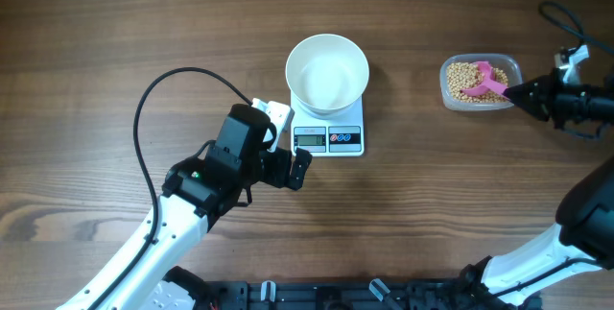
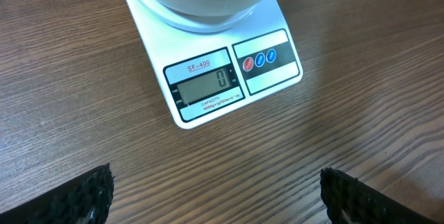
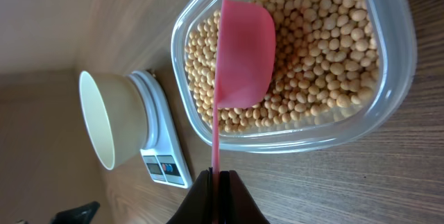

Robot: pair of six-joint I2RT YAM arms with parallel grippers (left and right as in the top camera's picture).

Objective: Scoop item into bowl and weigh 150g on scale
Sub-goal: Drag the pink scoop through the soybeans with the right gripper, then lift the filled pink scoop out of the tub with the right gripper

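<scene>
The left tool (image 1: 291, 168) hovers over the desk (image 1: 115, 22) with its jaws spread wide and nothing between them, just beside the near-left corner of the scale (image 1: 331, 138). Its wrist camera looks down on the display (image 2: 208, 82), which reads zero. The white bowl (image 1: 327, 72) sits on the scale's platform and looks empty.

Well to the right lies a clear tub (image 1: 510, 63) holding all the beans (image 1: 462, 82) that can be seen. A pink scoop (image 3: 244, 54) rests with its cup among them. The right tool (image 3: 220, 182) is clamped tight on the scoop's thin handle at the tub's right side. No beans show on the pink surface, so I cannot tell whether it carries any.

By my reading the task is at its start, with the first scoop being loaded. The next move calls for digging the cup under the beans, lifting it level, carrying it left across the bare gap and tipping it over the bowl without nudging the scale.

The desk is dark brown wood grain, matte and bare apart from these things and a black cable (image 1: 144, 108) looping at the left. Dark rig parts line its near edge, and nothing of the room beyond shows.
</scene>
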